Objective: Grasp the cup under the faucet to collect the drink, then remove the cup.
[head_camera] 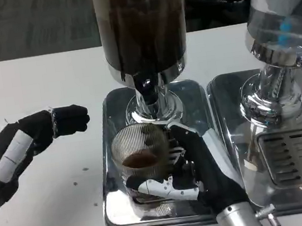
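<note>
A ribbed clear glass cup (137,151) stands on the silver drip tray (115,208) below the black faucet (146,90) of the dark drink dispenser (141,21). A little brown drink lies in the cup's bottom. My right hand (195,168) wraps around the cup from its right and front, fingers curled against the glass. Out to the left, over the white table, my left hand (29,144) hovers with its fingers extended toward the dispenser, holding nothing.
A second dispenser (279,22) with clear liquid stands at the right on its own tray with a slotted grate (295,157). White table surface (53,216) stretches to the left and front of the trays.
</note>
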